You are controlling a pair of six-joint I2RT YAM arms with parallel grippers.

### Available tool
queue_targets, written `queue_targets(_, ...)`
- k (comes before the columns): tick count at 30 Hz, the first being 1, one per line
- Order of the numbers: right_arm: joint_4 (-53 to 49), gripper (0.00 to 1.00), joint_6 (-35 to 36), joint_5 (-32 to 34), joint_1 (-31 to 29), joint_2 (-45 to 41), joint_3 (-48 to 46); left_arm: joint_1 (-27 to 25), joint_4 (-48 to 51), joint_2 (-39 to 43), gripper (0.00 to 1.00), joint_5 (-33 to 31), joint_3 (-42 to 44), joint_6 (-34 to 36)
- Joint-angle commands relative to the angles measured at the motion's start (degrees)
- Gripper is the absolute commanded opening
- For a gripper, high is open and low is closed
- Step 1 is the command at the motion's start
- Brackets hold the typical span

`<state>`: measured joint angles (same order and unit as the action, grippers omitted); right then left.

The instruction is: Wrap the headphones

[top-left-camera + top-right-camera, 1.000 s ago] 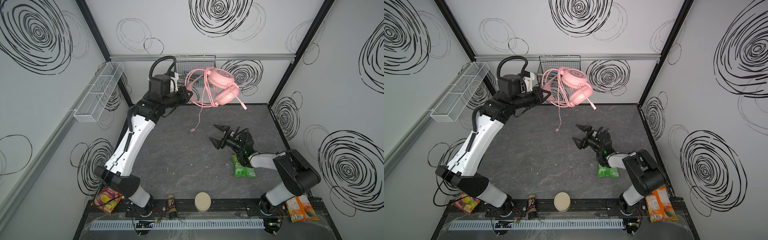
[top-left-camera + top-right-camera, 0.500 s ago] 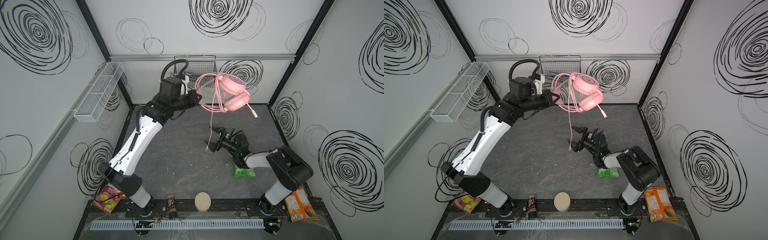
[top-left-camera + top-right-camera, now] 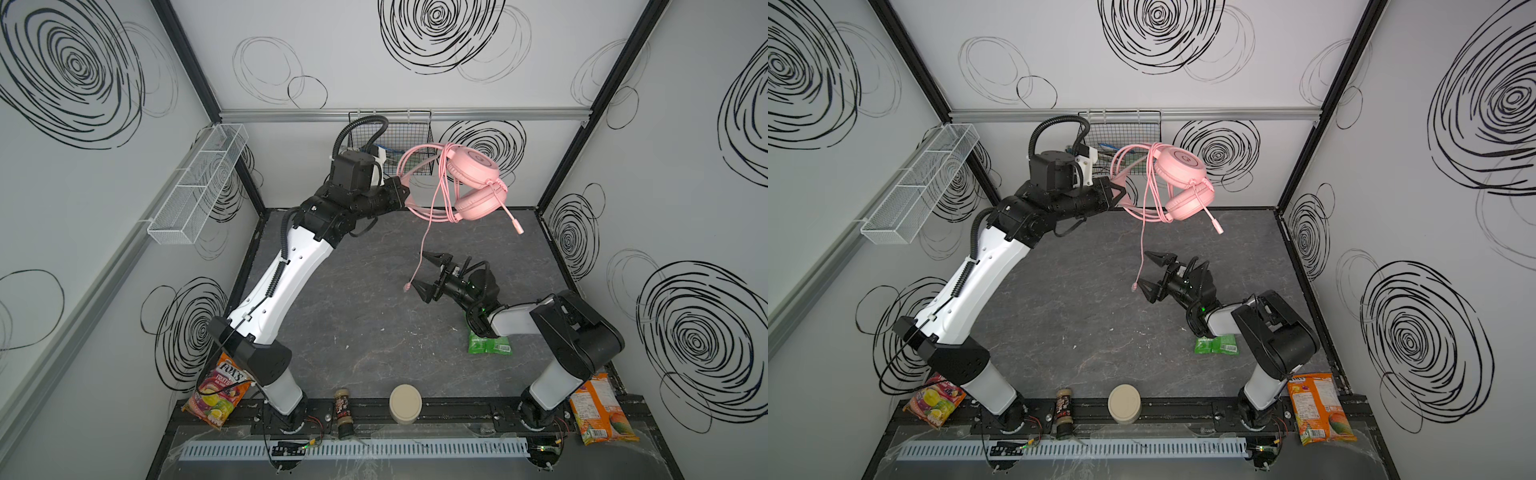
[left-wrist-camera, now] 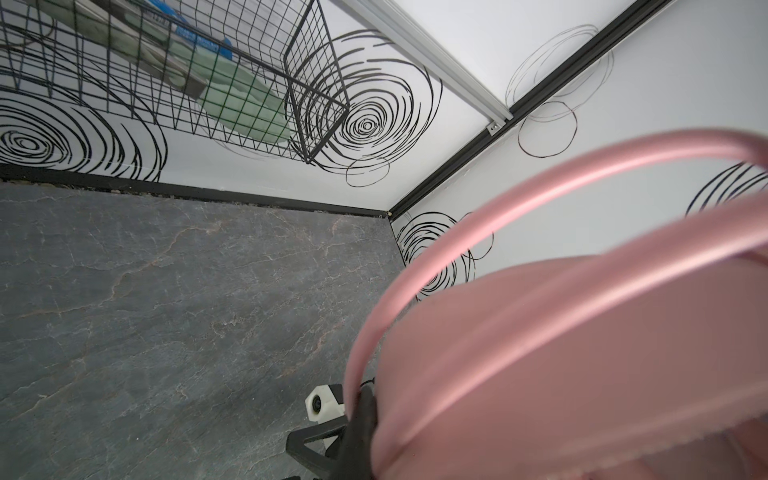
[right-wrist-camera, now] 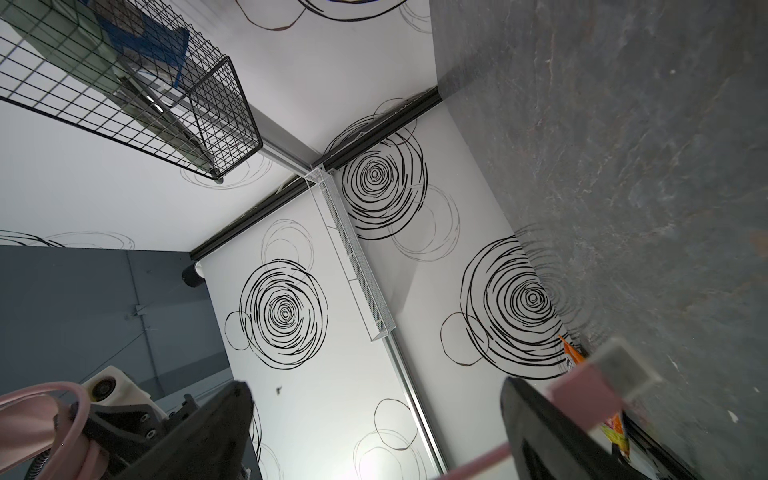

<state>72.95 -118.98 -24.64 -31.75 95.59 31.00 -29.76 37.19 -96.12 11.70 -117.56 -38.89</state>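
Headphones (image 3: 473, 183): aloft over table's (image 3: 353, 257) middle, cable (image 3: 425, 235) dangling.
Left gripper (image 3: 404, 195): clamped on headband (image 4: 582, 353), arm outstretched.
Right gripper (image 3: 424, 271): spread wide, empty, beside cable end.

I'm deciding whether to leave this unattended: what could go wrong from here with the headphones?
The left claw grips the headphones by the headband alone, high above the table; the hanging earcups could swing or slip.
The thin cable dangles beside the open right claw; a close could miss it or pinch the plug.
Cable loops might snag.
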Motion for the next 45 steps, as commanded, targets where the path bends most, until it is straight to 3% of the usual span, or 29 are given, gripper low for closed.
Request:
queue_targets(1,0.75,0.97,-3.13,0.27,1.06,-2.80,-0.42,2.12,-4.83,2.11,0.00,0.18,-1.98,-0.02)
queue_targets(16,1.31,0.98,-4.06,1.20,-0.24,-2.45,-0.04,2.05,-7.92,1.08,0.00,1.76,-2.66,-1.18)
queue_targets(38,5.29,0.97,-5.83,3.03,-1.37,-1.09,-0.53,-1.18,-13.70,4.92,0.00,1.26,5.77,-3.76)
queue_targets(41,5.28,0.90,-5.85,3.55,-1.29,-1.50,-1.41,-1.32,-15.02,5.90,0.00,1.40,7.11,-4.32)
queue_targets(45,5.49,0.69,-5.69,3.86,-0.88,-1.61,-2.48,-1.33,-15.00,6.71,0.00,1.97,7.28,-4.43)
